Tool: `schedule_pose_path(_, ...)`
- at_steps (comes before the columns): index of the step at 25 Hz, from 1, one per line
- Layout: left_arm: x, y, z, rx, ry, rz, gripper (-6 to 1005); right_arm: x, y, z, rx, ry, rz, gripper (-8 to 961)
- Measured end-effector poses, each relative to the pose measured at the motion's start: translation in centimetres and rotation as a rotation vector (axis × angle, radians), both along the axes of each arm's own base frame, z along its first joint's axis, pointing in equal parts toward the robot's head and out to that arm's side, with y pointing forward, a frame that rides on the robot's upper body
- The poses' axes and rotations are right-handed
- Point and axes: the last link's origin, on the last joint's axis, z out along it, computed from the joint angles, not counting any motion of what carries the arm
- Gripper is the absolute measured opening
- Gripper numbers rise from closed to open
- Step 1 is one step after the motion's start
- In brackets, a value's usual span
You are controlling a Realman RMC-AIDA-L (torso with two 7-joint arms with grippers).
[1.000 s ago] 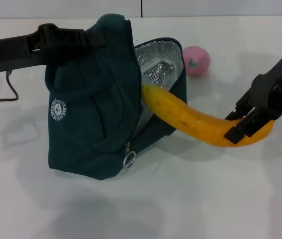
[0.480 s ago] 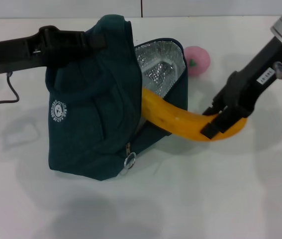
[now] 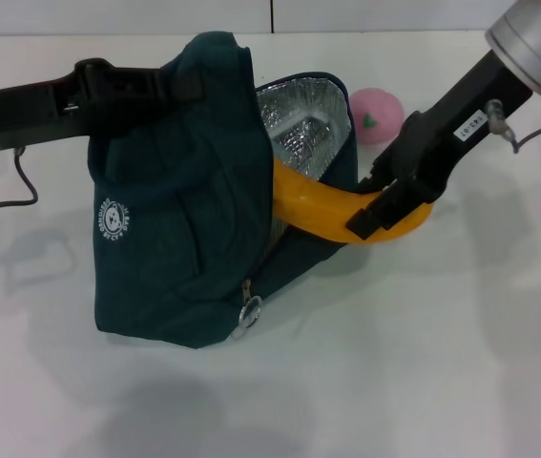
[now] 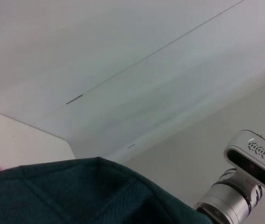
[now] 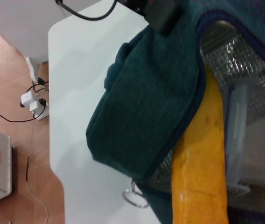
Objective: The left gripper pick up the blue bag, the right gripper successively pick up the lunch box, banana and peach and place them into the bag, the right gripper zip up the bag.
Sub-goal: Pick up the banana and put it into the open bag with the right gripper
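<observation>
Fingers [image 3: 377,212] pinch the banana [image 3: 322,207] over a white table [image 3: 423,363] (terracotta floor [image 5: 6,93] beside).

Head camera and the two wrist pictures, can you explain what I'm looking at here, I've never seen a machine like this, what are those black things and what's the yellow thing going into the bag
This is a two-armed robot working at a white table. The wide picture comes from a camera on its head, looking down; the other two come from cameras on its wrists.

The black claws are its grippers. The left gripper holds up the top of the blue bag, a fabric lunch bag with silver lining. The right gripper is clamped on a banana, the yellow thing, whose front end is already inside the bag's opening.

The right wrist picture shows that banana close up, with a clear lunch box already inside. A pink peach waits on the table behind the bag. The left wrist picture mostly shows the room above the bag's edge.
</observation>
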Motion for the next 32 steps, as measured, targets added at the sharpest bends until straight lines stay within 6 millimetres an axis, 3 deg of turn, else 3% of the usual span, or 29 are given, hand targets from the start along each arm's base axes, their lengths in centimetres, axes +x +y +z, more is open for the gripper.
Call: schedule_pose_path(32,0.1,0.1,0.1,0.010,0.001,-0.009,45,-1.8,0.8,-0.6,0.052,0.157,0.074,572)
